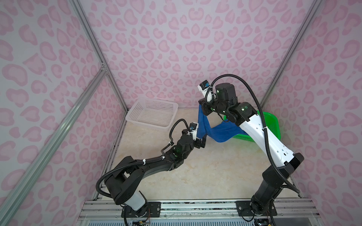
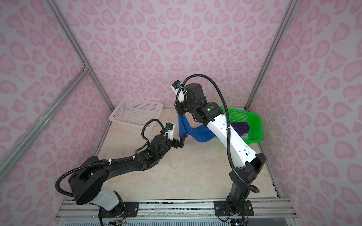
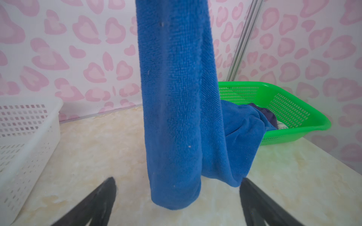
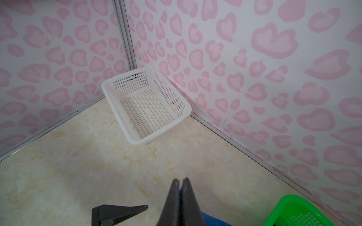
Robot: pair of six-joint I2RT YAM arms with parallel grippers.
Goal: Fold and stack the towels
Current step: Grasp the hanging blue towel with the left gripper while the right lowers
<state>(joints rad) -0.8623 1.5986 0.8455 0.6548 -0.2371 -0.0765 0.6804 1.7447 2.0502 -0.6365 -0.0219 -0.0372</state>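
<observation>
Enclosure: pink leopard-print walls [image 1: 176, 49] on three sides, with a cream marble-look tabletop [image 1: 205, 166] below.

Arms: both reach in towards the far middle of the table. The right arm is raised high and the left arm is low.

White perforated basket [image 1: 135, 110]: in the far left corner, sitting on the table.

Green perforated basket [image 3: 290, 109]: in the far right corner, partly behind the right arm in both top views.

Blue towel [image 3: 174, 117]: its upper end is lifted clear of the table, and it hangs down as a long, narrow, doubled drape. The other end trails back over the green basket's near rim and into the basket. The lowest fold hangs clear of the tabletop.

Purple towel [image 2: 241, 127]: bunched inside the green basket, touching the blue one. There is a pale scrap under it, possibly a third cloth, but it is too small to read.

Right gripper [image 4: 180, 181]: fingers pressed together, pinching the top edge of the blue towel. A sliver of blue shows between them.

Left gripper [image 3: 177, 182]: fingers spread wide, low, just beside the drape. The hanging end sits in the gap between them and appears to touch neither finger.
</observation>
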